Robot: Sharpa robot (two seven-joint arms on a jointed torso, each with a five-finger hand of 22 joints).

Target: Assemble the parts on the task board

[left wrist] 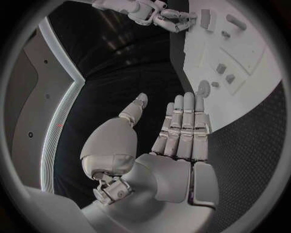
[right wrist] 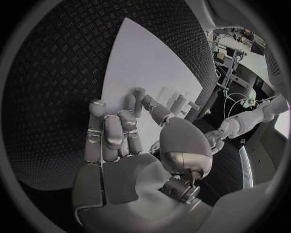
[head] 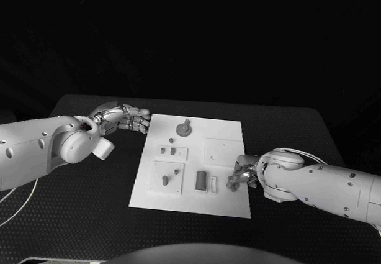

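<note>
Left hand point(head: 124, 117) open, fingers straight, empty, just off board point(head: 222, 203) left edge. Parts point(head: 200, 181) lie on board mid-table; likely light, stiff, slippery, best pinched by their sides. Right hand point(head: 241, 174) at board's right edge, fingers partly curled, hold can't be told

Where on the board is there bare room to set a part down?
Bare: the board's far right corner beyond the square recess, and its near strip below the parts. Crowded: the left column of parts and beside the right hand.
</note>
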